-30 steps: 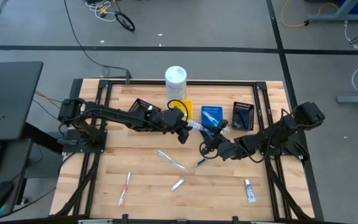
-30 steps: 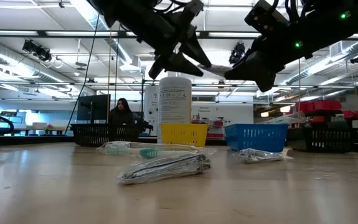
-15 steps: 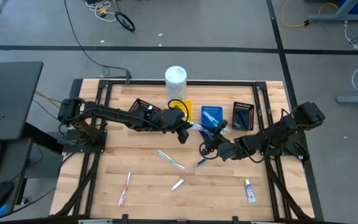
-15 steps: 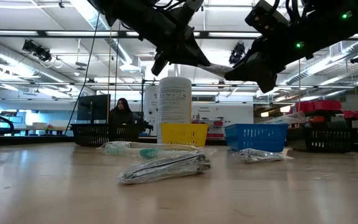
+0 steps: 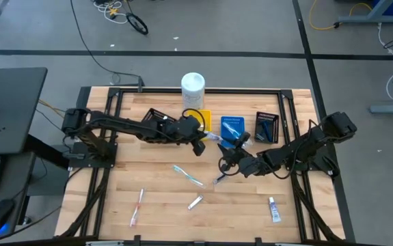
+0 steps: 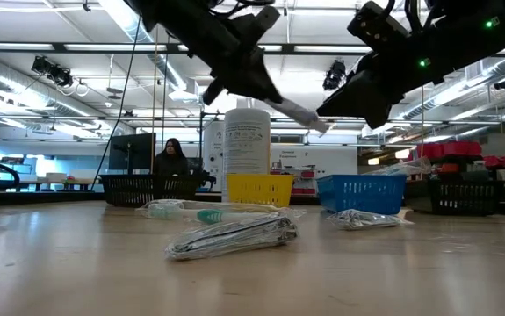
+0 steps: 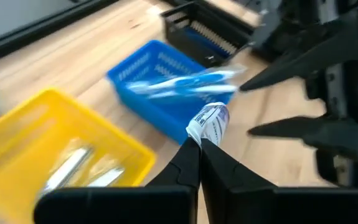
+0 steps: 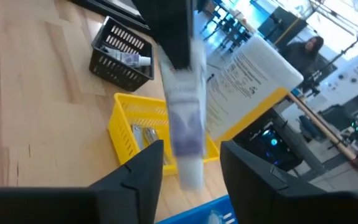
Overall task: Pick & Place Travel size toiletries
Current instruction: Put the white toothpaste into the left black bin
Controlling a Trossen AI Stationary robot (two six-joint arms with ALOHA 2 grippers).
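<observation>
While hovering over the table (image 5: 155, 198) between yellow tray (image 7: 54, 149) and blue tray (image 7: 160, 93) | my left pincer (image 7: 200, 144) is clenching a small white tube (image 7: 208, 121) by its crimped tail | right pincer (image 5: 225, 164) is waiting nearby, fingers apart, empty | tube is looking light, soft, slippery; gripping the flat crimp seems surest.

White tube (image 7: 208, 122) held aloft; toothbrushes (image 5: 187, 175), sachets (image 6: 231, 235) lie scattered.

We see two dark arms, matte black jointed links, thin cables along each, a green indicator light just behind the right gripper (image 6: 322, 105), the left gripper (image 7: 198, 142) ending in tapered black fingers — smooth, unmarked.
</observation>
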